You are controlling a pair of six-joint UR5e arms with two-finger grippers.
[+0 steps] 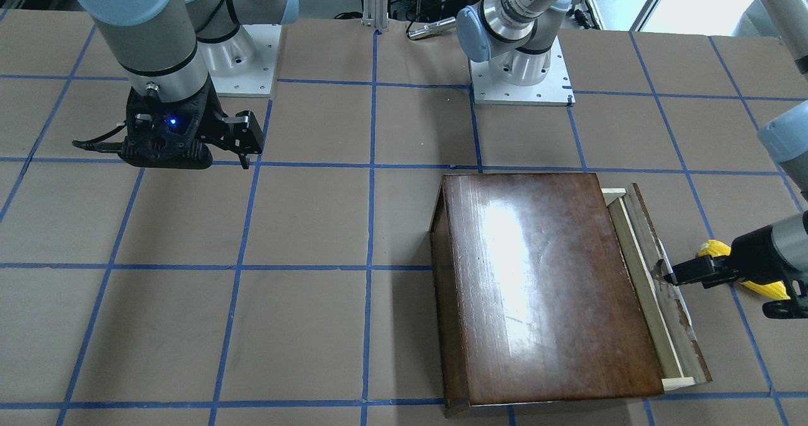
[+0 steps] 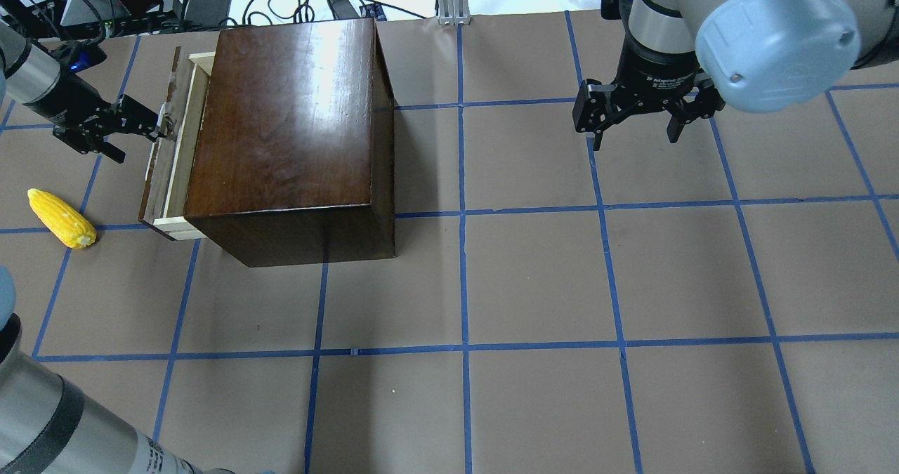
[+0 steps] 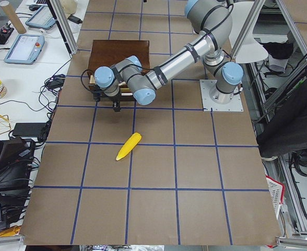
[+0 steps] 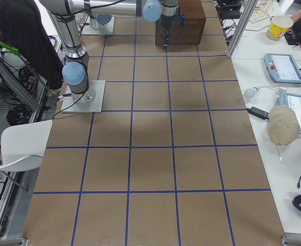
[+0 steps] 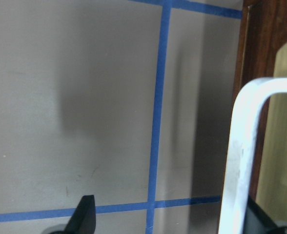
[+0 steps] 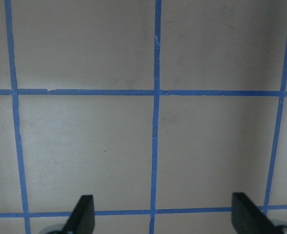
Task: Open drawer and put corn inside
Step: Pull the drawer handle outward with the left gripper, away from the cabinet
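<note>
The drawer [image 2: 181, 165] stands part open. A narrow strip of its pale tray shows beyond the left side of the dark cabinet [image 2: 288, 123], in the upper left of the overhead view. The left gripper [image 2: 144, 133] is at the drawer front. In the left wrist view its jaws are spread, with the pale handle [image 5: 241, 146] looped between them, close against one finger; they do not appear to be pinching it. The right gripper [image 2: 635, 137] hangs over bare tabletop [image 2: 534, 284] in the upper right of the overhead view, jaws spread and holding nothing.

The corn [image 2: 62, 218] lies on the tabletop at the lower left of the overhead view, apart from the drawer front and untouched.

Assessment: opening is begun but not finished, since the gap looks too slim to admit the corn. Further pulling, the pick-up and the placement are all outstanding.

Clearance: the drawer travels toward the left edge of the overhead view, where the tabletop is open. The corn sits roughly level with the drawer's lower corner, so a long pull may approach it.
</note>
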